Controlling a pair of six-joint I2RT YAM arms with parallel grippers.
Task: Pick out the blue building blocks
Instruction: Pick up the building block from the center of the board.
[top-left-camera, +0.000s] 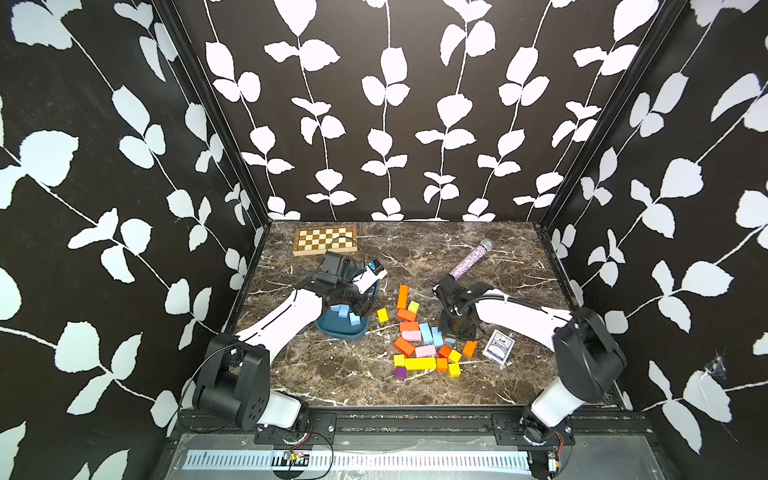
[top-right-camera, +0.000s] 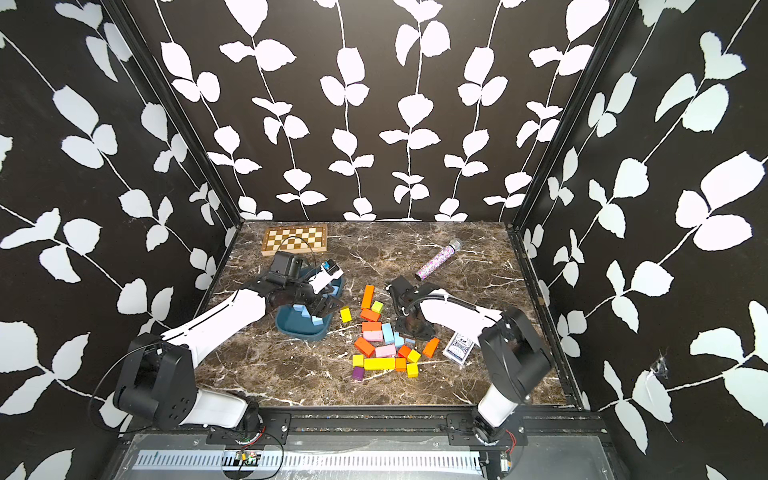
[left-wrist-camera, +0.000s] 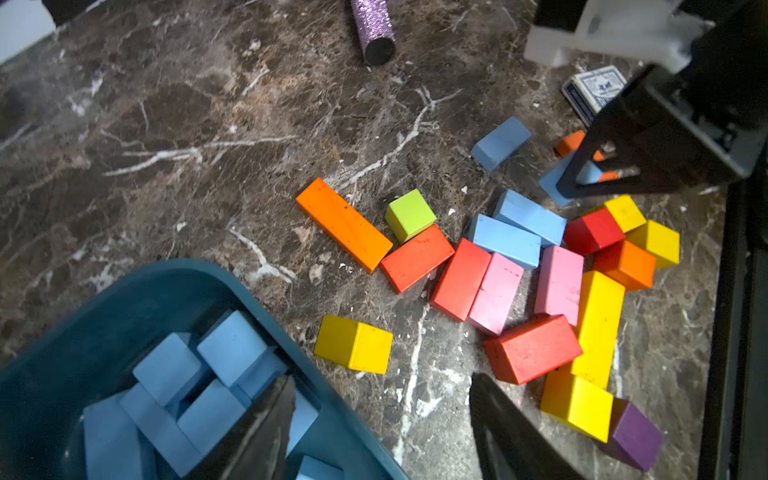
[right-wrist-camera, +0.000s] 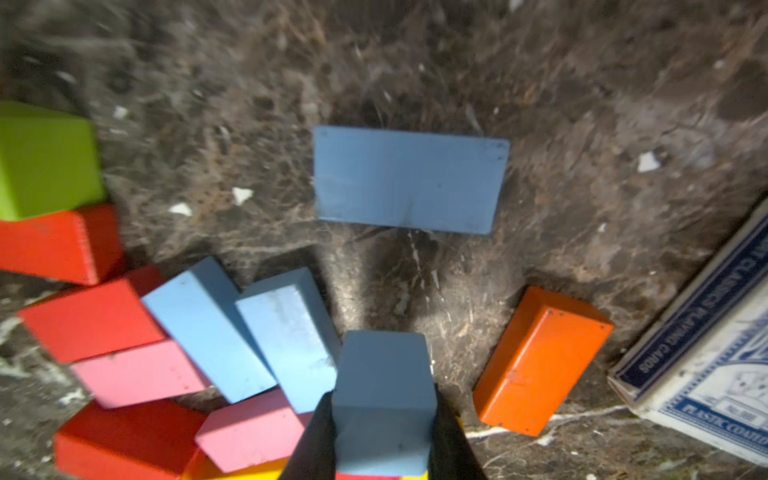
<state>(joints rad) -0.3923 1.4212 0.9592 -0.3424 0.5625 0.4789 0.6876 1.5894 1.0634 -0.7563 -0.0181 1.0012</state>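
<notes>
My right gripper is shut on a blue building block, low over the pile of coloured blocks. Three more blue blocks lie near it: one flat on the marble and two side by side. Several blue blocks sit in the dark teal tray; both top views show them. My left gripper is open and holds nothing. It hangs over the tray's rim, one finger above the tray and the other above the table.
Orange, red, yellow, pink, green and purple blocks are scattered mid-table between the arms. A box of playing cards lies right of the pile, a glittery microphone behind it, and a chessboard at the back left.
</notes>
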